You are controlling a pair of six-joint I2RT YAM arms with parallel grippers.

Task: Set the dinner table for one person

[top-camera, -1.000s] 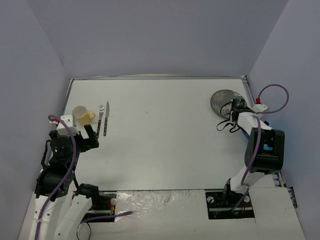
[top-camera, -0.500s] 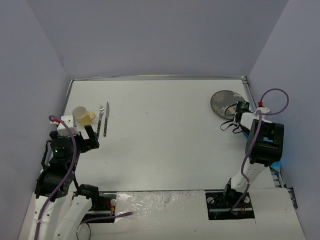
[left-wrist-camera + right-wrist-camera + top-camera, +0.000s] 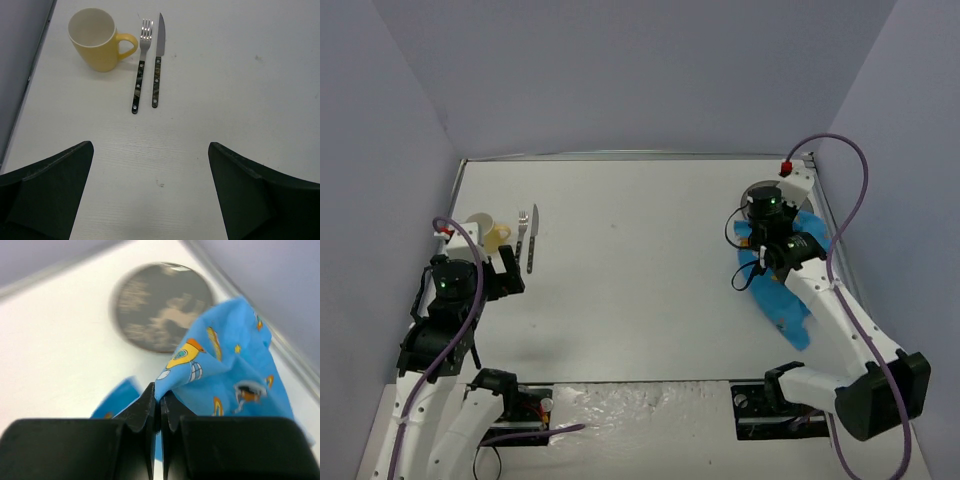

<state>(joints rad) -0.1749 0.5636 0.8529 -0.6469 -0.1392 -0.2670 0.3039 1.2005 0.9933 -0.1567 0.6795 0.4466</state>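
The dinner table (image 3: 640, 240) is a large white top. At its left lie a yellow mug (image 3: 97, 40), a fork (image 3: 140, 70) and a knife (image 3: 158, 65), side by side. My left gripper (image 3: 151, 145) hovers open just near of them, with nothing between its fingers. At the far right my right gripper (image 3: 160, 392) is shut on a fold of the blue cartoon-print placemat (image 3: 225, 375), which hangs crumpled from it (image 3: 782, 295). The dark round plate (image 3: 162, 305) lies beyond the fingertips, and in the top view my right arm partly hides it.
Grey walls enclose the table on the left, back and right. A thin metal rim (image 3: 620, 156) runs along the far edge. The arm bases and foil-covered mounts (image 3: 650, 410) sit along the near edge.
My right gripper has shut on the placemat by the right edge and raised it, drawing the cloth out into view. The left arm has barely moved.
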